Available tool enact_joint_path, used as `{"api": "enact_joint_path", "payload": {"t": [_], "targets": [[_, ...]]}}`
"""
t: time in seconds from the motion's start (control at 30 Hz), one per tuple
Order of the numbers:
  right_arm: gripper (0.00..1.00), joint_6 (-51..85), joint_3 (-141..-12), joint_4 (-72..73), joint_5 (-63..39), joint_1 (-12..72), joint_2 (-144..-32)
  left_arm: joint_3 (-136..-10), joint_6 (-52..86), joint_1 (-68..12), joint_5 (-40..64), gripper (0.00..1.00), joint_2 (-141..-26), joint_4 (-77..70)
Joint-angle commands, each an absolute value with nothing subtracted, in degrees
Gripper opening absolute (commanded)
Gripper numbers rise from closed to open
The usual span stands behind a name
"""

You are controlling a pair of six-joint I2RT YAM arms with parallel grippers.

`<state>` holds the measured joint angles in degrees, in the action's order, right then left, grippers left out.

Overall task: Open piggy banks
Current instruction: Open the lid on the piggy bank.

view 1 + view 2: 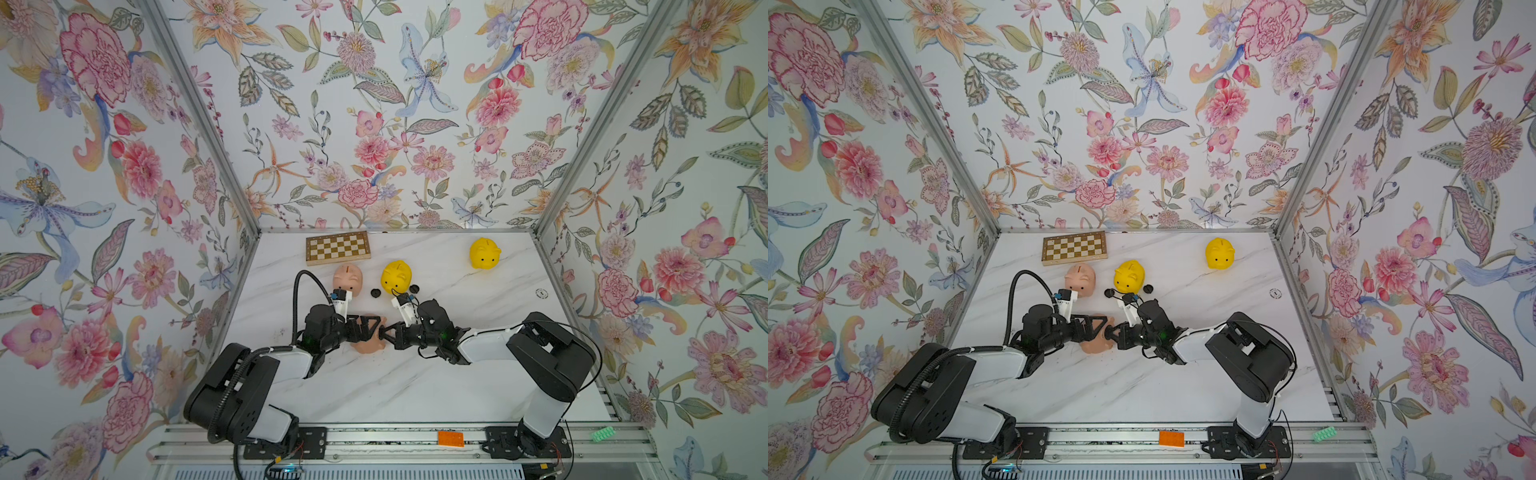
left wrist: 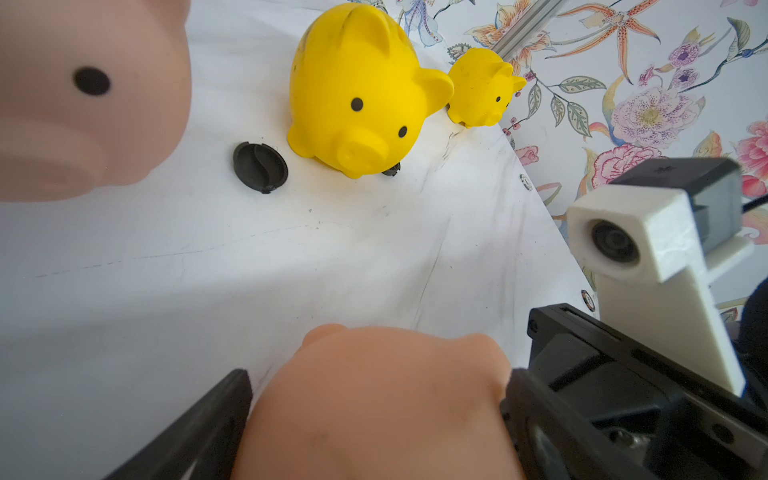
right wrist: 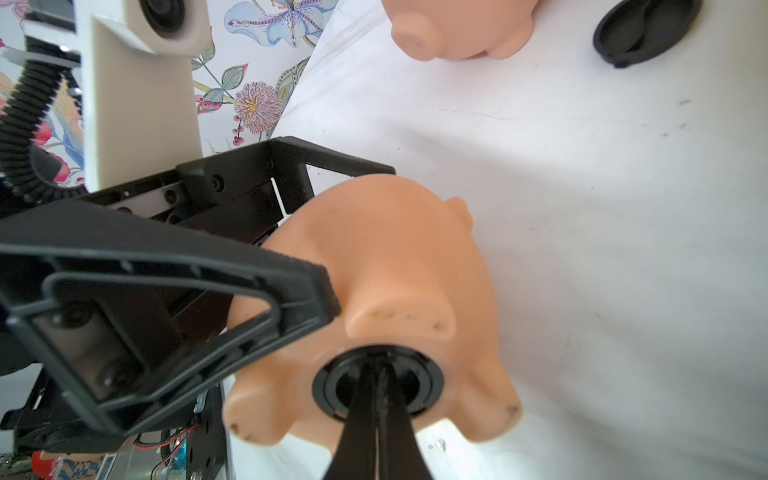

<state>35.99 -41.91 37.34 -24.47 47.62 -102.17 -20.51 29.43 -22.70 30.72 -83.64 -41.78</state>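
Left arm [image 1: 291, 361] low, jaws clasping pink pig [image 3: 386, 249] (tipped over), right arm [image 1: 486, 345] opposite, jaws pinching plug [image 3: 325, 386].

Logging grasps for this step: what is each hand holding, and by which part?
The left hand clamps the peach-pink piggy bank across its body; right hand pinches the centre of its black plug.

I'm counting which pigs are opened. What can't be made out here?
- Held pink pig: in both top views, mostly covered by the left end effector and right end effector.
- Far yellow pig: underside faces the table in every view.
- Second loose plug: left wrist view, mostly behind the near yellow pig.
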Motion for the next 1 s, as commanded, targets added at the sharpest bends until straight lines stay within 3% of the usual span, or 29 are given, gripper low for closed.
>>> {"api": "enact_joint_path", "payload": {"t": [0.0, 0.47, 0.97], "targets": [[0.02, 34.4, -43.1, 39.3, -24.2, 49.1, -103.7, -19.4, 28.1, -23.5, 33.0, 0.98, -85.8, -36.9], [0.00, 20.9, -42.1, 36.3, -16.0, 52.3, -101.9, -20.6, 27.0, -23.2, 35.7, 0.98, -87.2, -35.6], [0.00, 4.4, -37.2, 43.0, -9.2, 55.3, -101.3, -21.1, 26.8, -22.7, 37.2, 0.97, -88.5, -35.4]]}}
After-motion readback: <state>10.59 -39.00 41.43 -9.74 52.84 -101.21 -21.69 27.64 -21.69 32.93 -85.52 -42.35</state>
